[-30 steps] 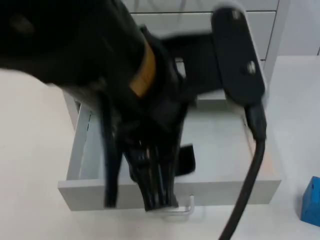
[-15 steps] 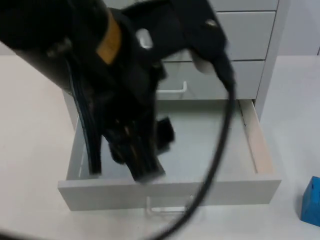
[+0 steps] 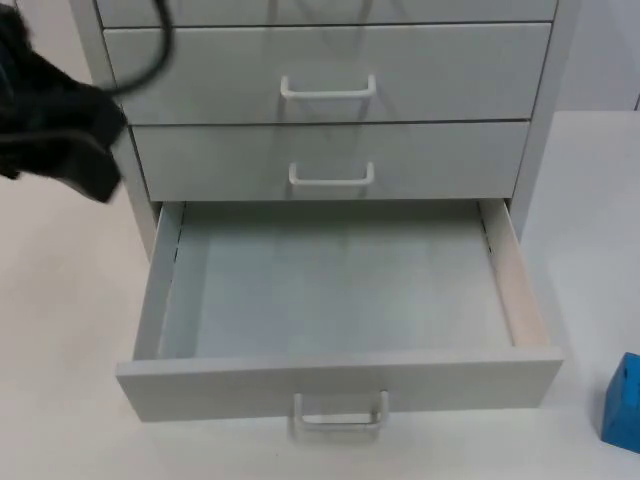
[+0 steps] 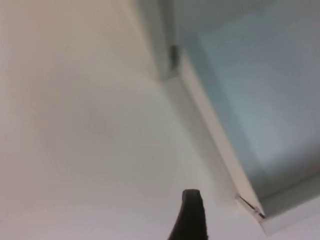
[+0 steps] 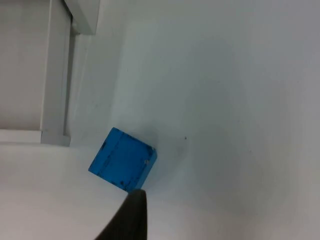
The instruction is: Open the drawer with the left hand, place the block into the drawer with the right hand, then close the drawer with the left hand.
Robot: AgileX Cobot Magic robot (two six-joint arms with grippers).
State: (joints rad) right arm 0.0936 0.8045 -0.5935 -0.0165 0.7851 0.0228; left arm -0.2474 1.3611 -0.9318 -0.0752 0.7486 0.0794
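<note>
The grey cabinet's bottom drawer (image 3: 335, 375) is pulled out, and its floor is bare. Its white handle (image 3: 338, 412) faces the table's front edge. A blue block (image 3: 622, 400) sits on the table to the right of the drawer front; it lies close in front of my right gripper (image 5: 131, 215) in the right wrist view as the blue block (image 5: 122, 159). My left arm (image 3: 55, 125) is a dark blur at the cabinet's upper left, away from the drawer. My left gripper (image 4: 190, 220) hangs over bare table beside the drawer's left front corner (image 4: 250, 205).
Two shut drawers with white handles (image 3: 330, 88) stand above the open one. The open drawer's right side wall (image 5: 55, 65) stands near the block. White table (image 3: 60, 300) spreads left and right of the cabinet.
My left arm has swung up and left, off the open drawer and its handle. The drawer stays pulled out. The blue block has not moved.
</note>
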